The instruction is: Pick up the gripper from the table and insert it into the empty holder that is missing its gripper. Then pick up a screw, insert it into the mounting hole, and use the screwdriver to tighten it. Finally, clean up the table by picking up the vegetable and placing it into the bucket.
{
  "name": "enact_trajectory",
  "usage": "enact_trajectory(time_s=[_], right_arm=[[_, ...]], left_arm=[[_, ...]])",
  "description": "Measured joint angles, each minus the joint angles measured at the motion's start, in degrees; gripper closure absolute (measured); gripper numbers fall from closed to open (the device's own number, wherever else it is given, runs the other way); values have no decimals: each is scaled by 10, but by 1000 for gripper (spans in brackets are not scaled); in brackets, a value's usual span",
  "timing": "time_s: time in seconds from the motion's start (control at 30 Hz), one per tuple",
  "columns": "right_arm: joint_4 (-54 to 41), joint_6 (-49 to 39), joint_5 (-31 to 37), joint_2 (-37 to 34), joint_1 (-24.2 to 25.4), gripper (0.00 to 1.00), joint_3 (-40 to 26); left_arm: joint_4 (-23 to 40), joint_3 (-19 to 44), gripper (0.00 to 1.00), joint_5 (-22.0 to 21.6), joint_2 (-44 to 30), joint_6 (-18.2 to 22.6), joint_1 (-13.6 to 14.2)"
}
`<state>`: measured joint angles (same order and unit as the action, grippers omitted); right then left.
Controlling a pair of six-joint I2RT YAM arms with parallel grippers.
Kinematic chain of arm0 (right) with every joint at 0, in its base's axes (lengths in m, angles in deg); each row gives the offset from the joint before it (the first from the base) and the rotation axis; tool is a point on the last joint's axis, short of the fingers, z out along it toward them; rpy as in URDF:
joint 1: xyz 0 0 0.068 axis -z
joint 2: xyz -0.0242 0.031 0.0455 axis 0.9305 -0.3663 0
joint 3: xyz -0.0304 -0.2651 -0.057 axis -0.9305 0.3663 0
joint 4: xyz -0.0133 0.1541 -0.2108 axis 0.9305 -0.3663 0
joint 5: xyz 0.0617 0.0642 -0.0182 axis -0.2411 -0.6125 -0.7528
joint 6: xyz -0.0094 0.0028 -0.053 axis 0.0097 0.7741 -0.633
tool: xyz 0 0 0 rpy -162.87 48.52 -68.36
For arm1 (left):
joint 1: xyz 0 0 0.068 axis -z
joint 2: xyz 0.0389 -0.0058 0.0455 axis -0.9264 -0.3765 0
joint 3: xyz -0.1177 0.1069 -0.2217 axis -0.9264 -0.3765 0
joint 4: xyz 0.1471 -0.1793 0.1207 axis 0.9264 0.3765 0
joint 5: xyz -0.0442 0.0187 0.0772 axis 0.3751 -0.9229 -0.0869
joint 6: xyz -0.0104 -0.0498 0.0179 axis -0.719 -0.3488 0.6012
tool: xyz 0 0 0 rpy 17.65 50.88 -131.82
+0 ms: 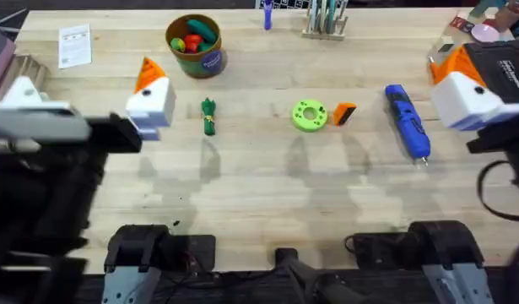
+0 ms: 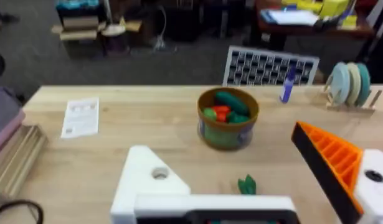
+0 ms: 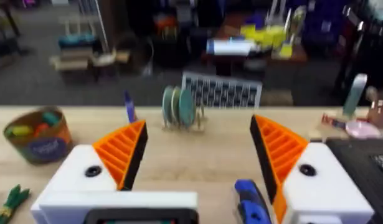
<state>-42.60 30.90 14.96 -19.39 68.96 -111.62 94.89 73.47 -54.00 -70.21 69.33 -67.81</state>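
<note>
We hold both end effectors, left and right, wide open and empty; the orange wedge lies beside the green disc.

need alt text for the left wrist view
The left arm's own white plastic holder stands empty opposite its other orange ribbed pad, above a wooden table. Beyond sits a round tan bucket of toy produce, with a dark-green toy vegetable nearer.

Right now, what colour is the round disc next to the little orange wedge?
Bright green, the disc shows best in the overhead view, beside the orange wedge.
</note>
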Motion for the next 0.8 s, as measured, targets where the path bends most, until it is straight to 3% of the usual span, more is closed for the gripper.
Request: enact_trajectory(time_s=[0.37, 0.6, 0.8], right_arm=[[-302, -3, -2, -236, 0, 10, -227], [-426, -27, -2, -373, 1, 10, -317], [-440, -33, -2, -436, 1, 11, -331]], left_arm=[[221, 217, 15, -2, -268, -1, 0], [297, 273, 16, -2, -385, -13, 0], [318, 278, 15, -2, -441, -21, 0]])
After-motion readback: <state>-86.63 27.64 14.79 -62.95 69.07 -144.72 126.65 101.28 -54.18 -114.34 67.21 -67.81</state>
